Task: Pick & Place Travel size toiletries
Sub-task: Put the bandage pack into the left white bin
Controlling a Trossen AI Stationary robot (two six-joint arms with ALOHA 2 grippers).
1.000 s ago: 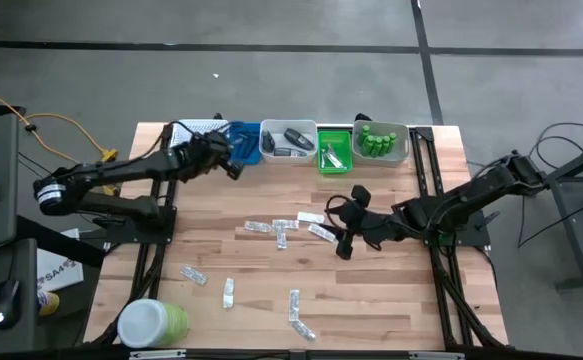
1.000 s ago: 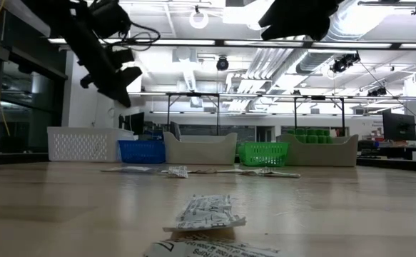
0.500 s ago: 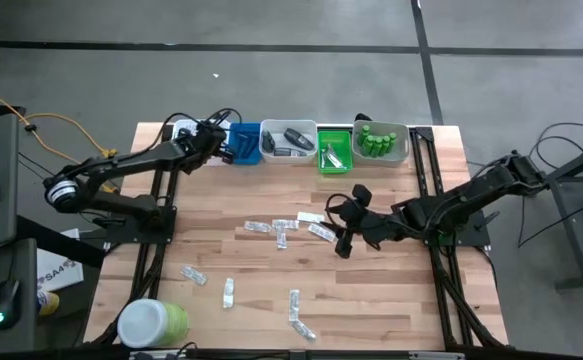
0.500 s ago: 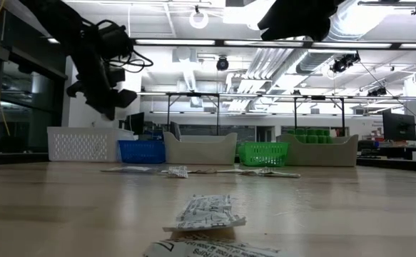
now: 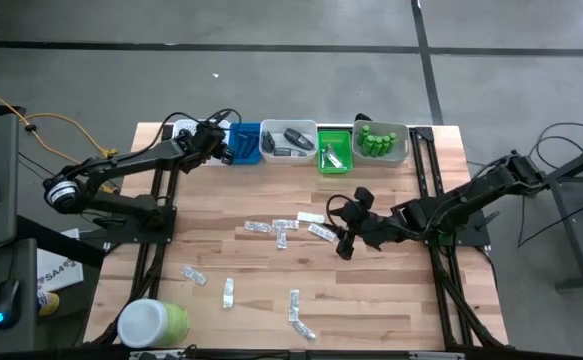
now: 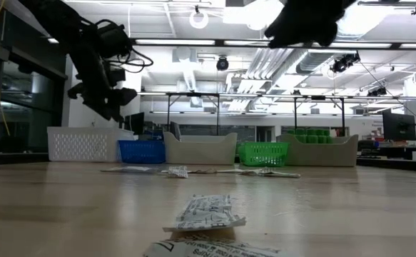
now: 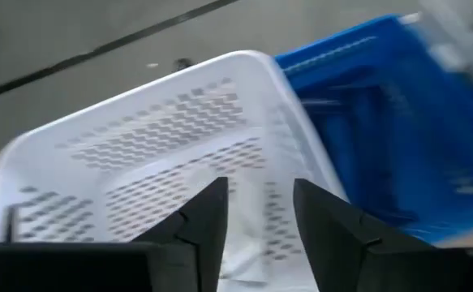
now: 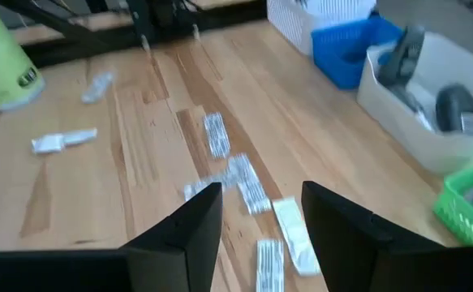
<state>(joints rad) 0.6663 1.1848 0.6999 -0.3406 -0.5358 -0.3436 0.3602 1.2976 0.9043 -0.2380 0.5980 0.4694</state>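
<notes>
Your left gripper [image 7: 256,223] hangs over the white tray [image 7: 163,138], fingers parted, empty; your right gripper [image 8: 256,219], fingers apart, aims at the tabletop sachets [image 8: 244,182] for pickup

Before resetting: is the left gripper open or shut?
Open and empty. In the left wrist view, the left gripper fingers stand apart, with the white basket showing through the gap.

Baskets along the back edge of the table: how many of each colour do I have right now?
White basket: 1
Blue basket: 1
Green basket: 1
Pale grey bins: 2
Total: 5
</notes>
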